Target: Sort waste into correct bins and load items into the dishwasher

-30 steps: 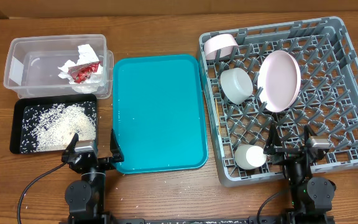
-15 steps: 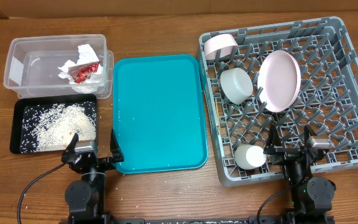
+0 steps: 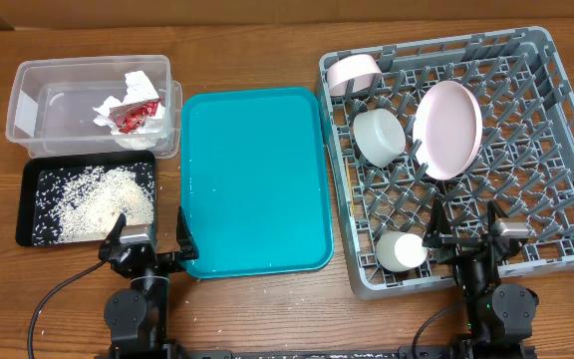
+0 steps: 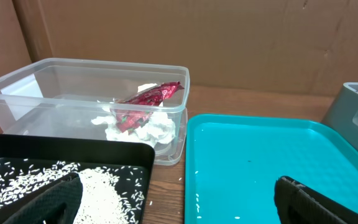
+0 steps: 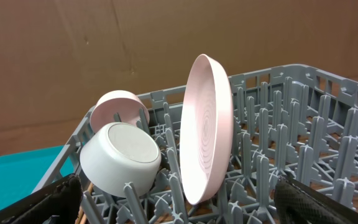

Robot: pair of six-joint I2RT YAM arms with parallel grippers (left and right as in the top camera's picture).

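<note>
The clear tub [image 3: 38, 95] holds the red wrapper [image 3: 136, 115] and the white napkin [image 3: 128, 90]; both show in the left wrist view, wrapper [image 4: 148, 99], napkin [image 4: 145, 129]. The black tray [image 3: 33, 194] holds rice grains [image 3: 103, 199]. The grey dish rack [image 3: 566, 130] holds the pink plate [image 3: 446, 130] on edge, a pink bowl [image 3: 353, 75], a white bowl [image 3: 379, 137] and a white cup [image 3: 401, 251]. Chopsticks show at the rack's left side. My left gripper [image 3: 149, 242] is open and empty between the black tray and the teal tray. My right gripper [image 3: 463, 237] is open and empty over the rack's front edge.
A teal serving tray [image 3: 252, 179] lies between the bins and the rack, with a few loose grains [image 4: 196, 198] on it. A cardboard wall stands behind the table. Stray grains lie on the wood in front of the trays.
</note>
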